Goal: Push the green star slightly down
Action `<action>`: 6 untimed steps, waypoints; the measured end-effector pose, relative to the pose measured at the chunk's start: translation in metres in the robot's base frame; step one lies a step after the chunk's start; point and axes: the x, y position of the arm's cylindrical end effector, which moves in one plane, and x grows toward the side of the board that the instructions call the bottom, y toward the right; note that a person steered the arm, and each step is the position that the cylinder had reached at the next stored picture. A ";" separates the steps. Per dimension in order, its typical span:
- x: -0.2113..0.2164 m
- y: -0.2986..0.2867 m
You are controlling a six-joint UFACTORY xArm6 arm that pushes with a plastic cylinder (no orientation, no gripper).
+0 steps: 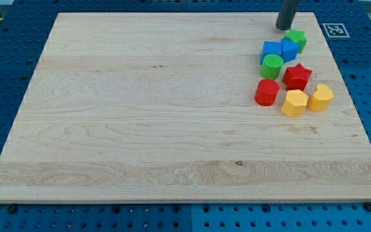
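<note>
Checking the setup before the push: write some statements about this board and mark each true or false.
1. My tip is just above-left of the green star. True.
2. The red star touches my tip. False: it lies well below, apart from it.
3. All blocks cluster at the view's right. True.
4. Two yellow blocks sit at the board's top-left. False: they are lowest in the cluster.
</note>
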 end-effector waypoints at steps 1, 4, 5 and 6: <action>0.000 0.001; 0.024 0.018; 0.024 0.020; 0.035 0.048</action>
